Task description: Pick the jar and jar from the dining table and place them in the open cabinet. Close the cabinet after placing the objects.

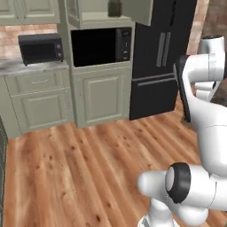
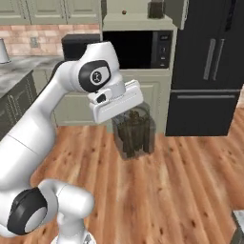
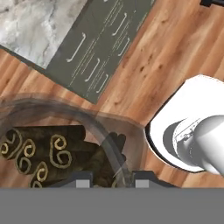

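Warm wood-plank floor throughout. Sage-green base cabinets under a grey counter, with a black toaster oven on top. Red brick backsplash behind. Built-in black microwave in a tall green unit. Black refrigerator with silver handles just right.

A home kitchen: sage-green cabinets, a built-in black microwave, a black fridge, wood plank floor.
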### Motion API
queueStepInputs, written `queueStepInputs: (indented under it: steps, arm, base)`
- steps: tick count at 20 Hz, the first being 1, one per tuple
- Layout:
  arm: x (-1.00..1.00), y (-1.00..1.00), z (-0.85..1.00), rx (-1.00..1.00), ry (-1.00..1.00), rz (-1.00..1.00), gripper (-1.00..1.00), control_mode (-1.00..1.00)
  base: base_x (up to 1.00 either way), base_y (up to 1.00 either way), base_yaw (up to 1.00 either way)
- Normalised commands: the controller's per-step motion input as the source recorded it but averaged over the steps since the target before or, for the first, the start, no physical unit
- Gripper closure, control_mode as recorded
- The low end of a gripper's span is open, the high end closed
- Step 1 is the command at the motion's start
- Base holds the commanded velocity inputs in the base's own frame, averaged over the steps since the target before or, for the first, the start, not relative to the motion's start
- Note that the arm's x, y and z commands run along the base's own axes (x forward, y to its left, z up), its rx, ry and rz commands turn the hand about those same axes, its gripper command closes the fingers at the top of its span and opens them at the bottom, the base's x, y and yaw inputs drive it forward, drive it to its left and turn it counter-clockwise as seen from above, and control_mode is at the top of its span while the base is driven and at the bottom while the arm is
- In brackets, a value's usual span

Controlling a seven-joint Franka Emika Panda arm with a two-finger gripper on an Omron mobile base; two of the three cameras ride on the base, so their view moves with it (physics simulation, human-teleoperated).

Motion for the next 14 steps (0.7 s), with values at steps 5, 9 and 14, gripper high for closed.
queueStepInputs:
  steps: [5,9,14]
  arm:
    - [0.0,0.0,0.0,0.0,0.0,0.0,1.0,1.0]
    - [0.0,0.0,0.0,0.0,0.0,0.0,1.0,1.0]
    - [0.0,0.0,0.0,0.0,0.0,0.0,1.0,1.0]
  base:
    - [0.7,0.06,0.39]
    - [0.87,-0.01,0.3]
    - [0.98,-0.08,0.26]
